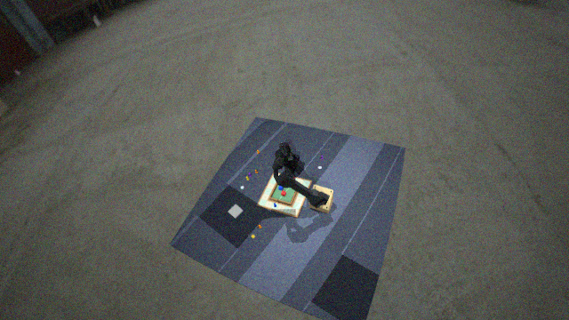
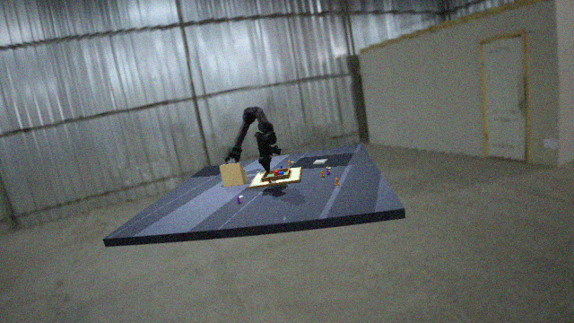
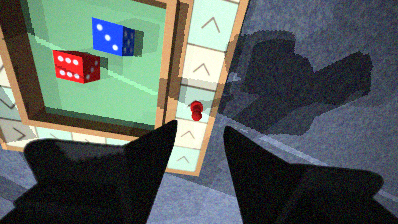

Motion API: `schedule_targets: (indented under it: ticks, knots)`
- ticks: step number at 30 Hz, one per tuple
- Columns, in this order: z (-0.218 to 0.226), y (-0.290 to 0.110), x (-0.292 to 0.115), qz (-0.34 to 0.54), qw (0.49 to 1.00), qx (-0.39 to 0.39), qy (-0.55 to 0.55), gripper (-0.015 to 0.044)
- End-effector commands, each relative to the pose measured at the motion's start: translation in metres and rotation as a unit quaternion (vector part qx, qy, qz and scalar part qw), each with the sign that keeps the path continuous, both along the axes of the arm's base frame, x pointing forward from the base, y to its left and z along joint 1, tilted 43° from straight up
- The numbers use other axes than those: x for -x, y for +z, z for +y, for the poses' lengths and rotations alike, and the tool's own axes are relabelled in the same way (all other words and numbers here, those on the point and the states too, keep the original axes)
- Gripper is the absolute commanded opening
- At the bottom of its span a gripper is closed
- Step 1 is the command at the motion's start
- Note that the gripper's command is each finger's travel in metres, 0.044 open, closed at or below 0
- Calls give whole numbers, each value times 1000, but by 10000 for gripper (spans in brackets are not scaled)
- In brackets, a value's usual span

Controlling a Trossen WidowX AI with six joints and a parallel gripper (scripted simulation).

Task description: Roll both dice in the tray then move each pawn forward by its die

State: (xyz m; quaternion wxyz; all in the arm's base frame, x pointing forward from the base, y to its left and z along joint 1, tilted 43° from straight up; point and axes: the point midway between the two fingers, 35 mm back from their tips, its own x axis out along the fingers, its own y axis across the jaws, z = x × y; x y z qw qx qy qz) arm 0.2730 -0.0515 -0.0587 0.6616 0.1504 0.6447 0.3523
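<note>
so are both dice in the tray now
Yes, both in. The red die and blue die rest on the tray's green floor, inside its wooden rim.

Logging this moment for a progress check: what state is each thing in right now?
Red die: at rest in the tray, six up.
Blue die: at rest in the tray, three up.
Red pawn: standing on a track square, untouched.
Tool: partly open, holding nothing, above the red pawn.
</note>
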Motion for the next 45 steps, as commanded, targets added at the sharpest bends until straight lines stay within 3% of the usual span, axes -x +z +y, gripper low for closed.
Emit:
schedule_targets:
  ticks: [1, 33, 38, 45]
  knots:
    - [9, -8, 6, 7, 1000, -5, 4, 200]
    - [37, -38, 10, 7, 1000, -6, 4, 200]
    - [37, -38, 10, 7, 1000, -6, 4, 69]
    - [37, -38, 10, 7, 1000, -6, 4, 22]
